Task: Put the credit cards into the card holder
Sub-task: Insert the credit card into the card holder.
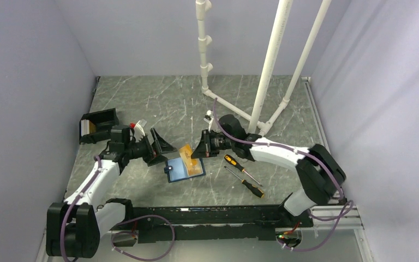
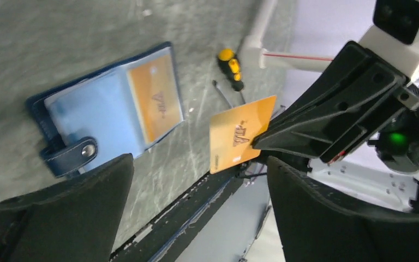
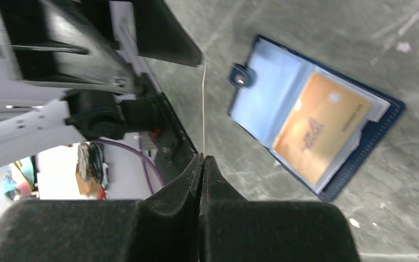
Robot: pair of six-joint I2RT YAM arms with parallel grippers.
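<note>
The navy-blue folding card holder (image 1: 184,170) lies opened flat on the grey marbled counter (image 1: 142,103), one orange card (image 3: 319,128) already sleeved and its pockets facing up for loading. The right tool (image 3: 202,158) is clenched on one edge of a second orange-yellow plastic credit card (image 2: 240,139), held in the air near the holder. The left tool (image 2: 199,213) gapes wide, touching nothing.

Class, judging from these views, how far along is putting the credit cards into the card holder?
Done: one orange card sits sleeved in the open card holder. In hand: the right gripper pinches a second orange card; the left gripper is open. Left: sleeving that card.
</note>
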